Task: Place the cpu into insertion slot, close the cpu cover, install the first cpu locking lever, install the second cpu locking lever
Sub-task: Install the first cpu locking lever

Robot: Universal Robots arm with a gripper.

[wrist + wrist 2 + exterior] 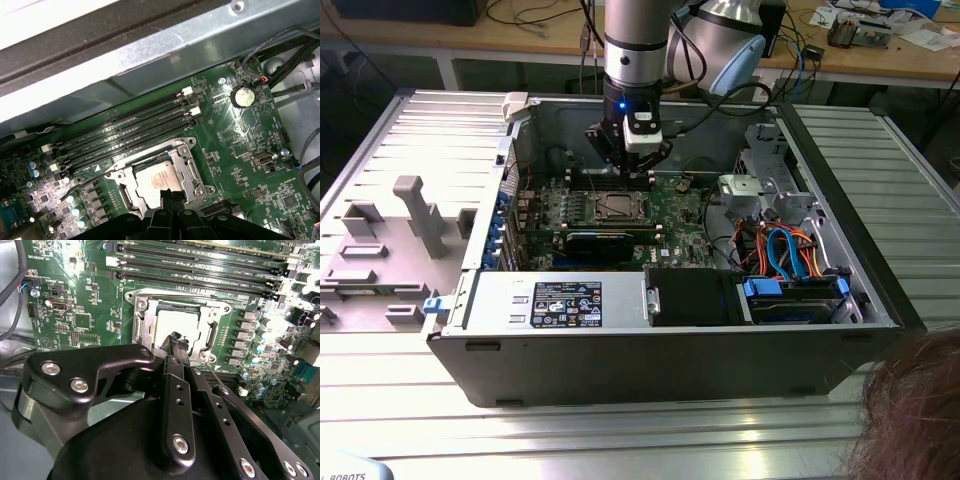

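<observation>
Nearest the camera, low at the exterior view's right, is a person's hair (912,405). The ribbed metal table (620,440) stretches across the bottom of the frame. On it lies an open computer case (650,365), its near wall running across the middle of the picture. A grey box with a label sits just inside that wall.

Further in, at the centre of the frame, the green board (685,208) lies flat on the case floor. On it sits the insertion slot (623,207). In the second wrist view the cpu (175,320) rests in the insertion slot (180,294), its dull silver top showing through the window of the cpu cover (146,325). The cover lies flat over it. The first wrist view shows the same cpu (159,179) framed by the cpu cover (189,172).

The claw (630,170) hangs just over the slot from the upright arm (635,40). In both wrist views the claw (176,341) (170,196) has its black fingertips pressed together with nothing between them, directly above the cpu's top. Whether they touch it, I cannot tell.

Beyond the slot run the long black memory slots (125,137).
</observation>
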